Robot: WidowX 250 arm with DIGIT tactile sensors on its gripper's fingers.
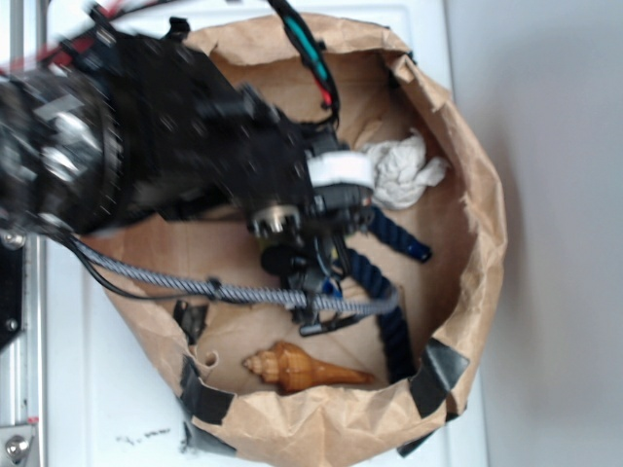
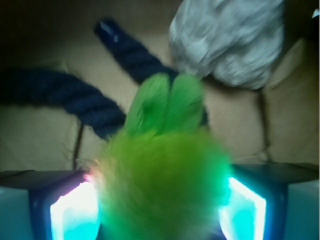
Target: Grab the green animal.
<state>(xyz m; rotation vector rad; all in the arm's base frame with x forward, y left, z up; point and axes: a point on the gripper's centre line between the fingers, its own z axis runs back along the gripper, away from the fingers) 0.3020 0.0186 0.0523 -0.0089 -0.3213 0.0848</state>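
The green animal [image 2: 165,180], a fuzzy lime plush with two smoother light green limbs pointing away, fills the gap between my gripper's [image 2: 160,212] two glowing cyan pads [image 2: 75,215]. Its fur presses against both pads, so the gripper is shut on it. In the exterior view the gripper [image 1: 313,292] reaches down into the brown paper bag [image 1: 487,224], and the arm hides the green animal completely.
A dark blue rope [image 2: 75,100] [image 1: 389,292] lies on the bag floor just beyond the plush. A crumpled white paper wad [image 2: 230,40] [image 1: 404,170] sits at the far side. A tan seashell [image 1: 302,370] rests by the near wall. A braided cable [image 1: 195,282] crosses the bag.
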